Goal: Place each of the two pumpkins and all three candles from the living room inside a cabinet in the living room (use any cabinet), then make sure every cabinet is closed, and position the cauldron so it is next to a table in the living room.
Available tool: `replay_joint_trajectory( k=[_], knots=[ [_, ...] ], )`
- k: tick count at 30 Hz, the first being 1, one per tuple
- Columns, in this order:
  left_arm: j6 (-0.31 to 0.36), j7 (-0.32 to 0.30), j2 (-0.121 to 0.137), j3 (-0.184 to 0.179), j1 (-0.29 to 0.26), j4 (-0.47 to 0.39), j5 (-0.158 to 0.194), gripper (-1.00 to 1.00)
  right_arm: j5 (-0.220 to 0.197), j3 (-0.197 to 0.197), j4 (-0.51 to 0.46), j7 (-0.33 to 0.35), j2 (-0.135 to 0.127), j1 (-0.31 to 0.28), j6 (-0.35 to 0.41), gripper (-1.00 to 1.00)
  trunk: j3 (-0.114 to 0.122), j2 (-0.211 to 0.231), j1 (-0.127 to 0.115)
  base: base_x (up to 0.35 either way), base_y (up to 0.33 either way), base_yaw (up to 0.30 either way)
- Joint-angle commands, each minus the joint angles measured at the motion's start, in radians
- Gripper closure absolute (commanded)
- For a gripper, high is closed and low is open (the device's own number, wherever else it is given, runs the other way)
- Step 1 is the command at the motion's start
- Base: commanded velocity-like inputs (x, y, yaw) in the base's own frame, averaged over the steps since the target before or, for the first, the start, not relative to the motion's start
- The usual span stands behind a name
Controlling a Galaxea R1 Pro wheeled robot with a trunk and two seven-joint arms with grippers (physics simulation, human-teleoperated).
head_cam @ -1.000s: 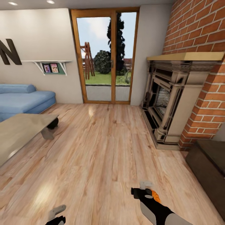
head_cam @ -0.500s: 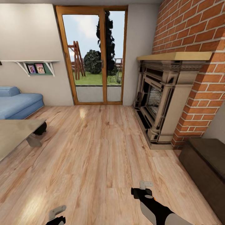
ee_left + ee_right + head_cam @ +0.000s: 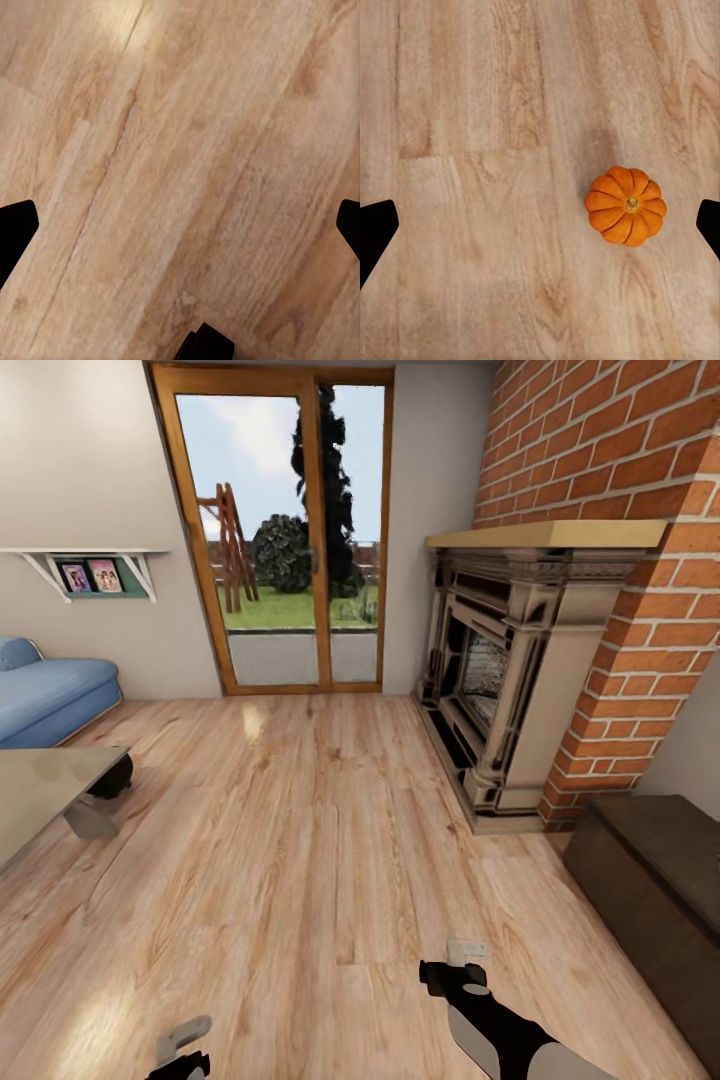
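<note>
Right pincer point(image 3: 455, 960) hangs low over the wood floor point(image 3: 300, 840), fingers spread wide, nothing between them. Below it a pumpkin point(image 3: 625, 205) sits upright on the boards, stem up, apart from both fingers. Left pincer point(image 3: 180, 1045) also spread and empty over bare planks. Cabinet point(image 3: 655, 870) stands by the brick fireplace point(image 3: 510, 680); coffee table point(image 3: 40, 795) near the blue sofa point(image 3: 45, 695).

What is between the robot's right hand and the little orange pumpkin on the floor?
Nothing visible. In the right wrist view the pumpkin sits alone on the bare wooden floor, below the open space between the two fingertips. The right gripper is open above the floor.
</note>
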Motion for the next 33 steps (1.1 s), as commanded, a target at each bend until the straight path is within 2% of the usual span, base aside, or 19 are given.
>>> replay_joint_trajectory(
  k=[1, 8, 18, 33],
  knots=[
    [0.006, 0.008, 0.001, -0.008, 0.000, -0.002, 0.004, -1.00, -0.008, 0.008, -0.001, -0.007, -0.001, -0.001, -0.001, -1.00, -0.001, 0.000, 0.000, 0.004, 0.003, -0.006],
    [0.006, 0.008, 0.001, -0.008, 0.000, -0.002, 0.004, -1.00, -0.008, 0.008, -0.001, -0.007, -0.001, -0.001, -0.001, -1.00, -0.005, 0.000, 0.000, 0.001, 0.001, -0.082],
    [0.006, 0.008, 0.001, -0.008, 0.000, -0.002, 0.004, -1.00, -0.008, 0.008, -0.001, -0.007, -0.001, -0.001, -0.001, -1.00, -0.015, 0.000, 0.000, 0.000, 0.084, -0.208],
    [0.006, 0.008, 0.001, -0.008, 0.000, -0.002, 0.004, -1.00, -0.008, 0.008, -0.001, -0.007, 0.001, -0.002, -0.002, -1.00, -0.031, 0.000, 0.000, 0.000, 0.005, -0.215]
  ],
)
